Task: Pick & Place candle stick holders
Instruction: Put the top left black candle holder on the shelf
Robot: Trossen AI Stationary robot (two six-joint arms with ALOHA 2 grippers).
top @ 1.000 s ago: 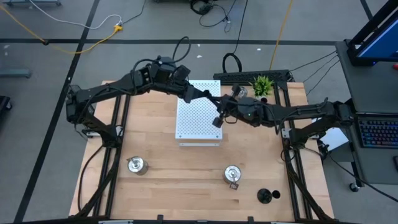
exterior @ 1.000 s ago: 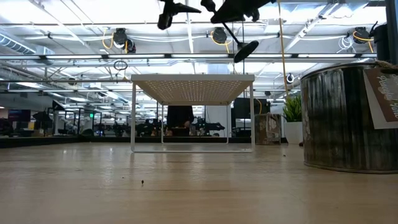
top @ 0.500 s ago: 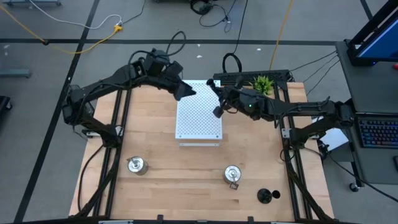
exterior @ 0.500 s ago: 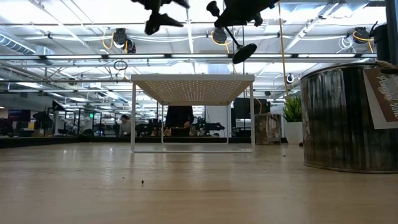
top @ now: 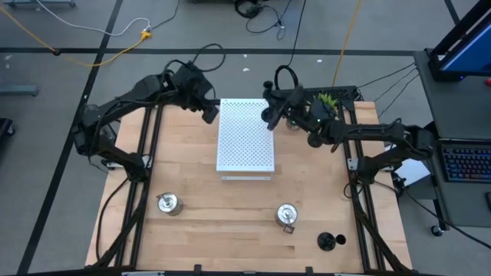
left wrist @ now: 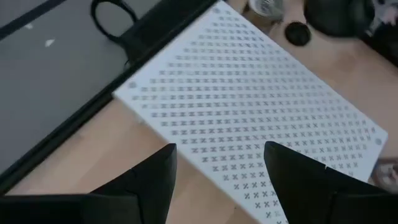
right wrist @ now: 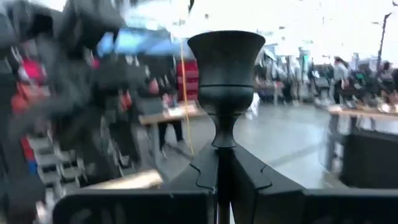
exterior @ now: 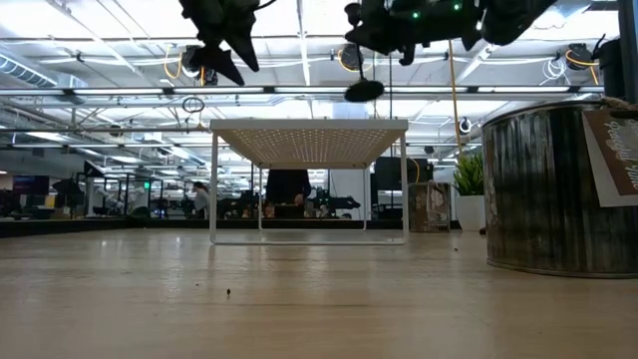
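Wood fills the middle of the high view: a pale plank table (top: 230, 215) on a dark frame, with grey floor, loose cables and a yellow cord around it, and a keyboard at the right edge. At centre stands the white perforated board (top: 245, 134). The left gripper (top: 209, 115) hangs at the board's upper left corner, its jaws spread and holding nothing; the right gripper (top: 268, 115) hangs over the board's upper right corner, jaws clenched on a black candle stick holder (top: 266, 116). A green plant (top: 324, 101) sits upper right, with a silver holder (top: 292, 121) just left of it, partly hidden by the arm. Along the lower part of the frame stand two more silver holders (top: 168, 203) (top: 286, 215), well apart, and a black holder (top: 327, 241) lies at lower right. In the low view the tabletop runs level across the bottom, the board stands on thin legs at centre, and behind it opens a wide hall with ceiling beams, lamps and distant desks; a dark, streaked metal holder (exterior: 543, 189) looms at the right, and both grippers hang at the top edge, the black holder's round base (exterior: 364, 92) hanging below the right one. The left wrist view looks down on the board between two dark fingers (left wrist: 149, 186) set apart. The right wrist view shows the black holder's cup (right wrist: 226, 59) upright above the closed fingers, against a blurred hall with people.
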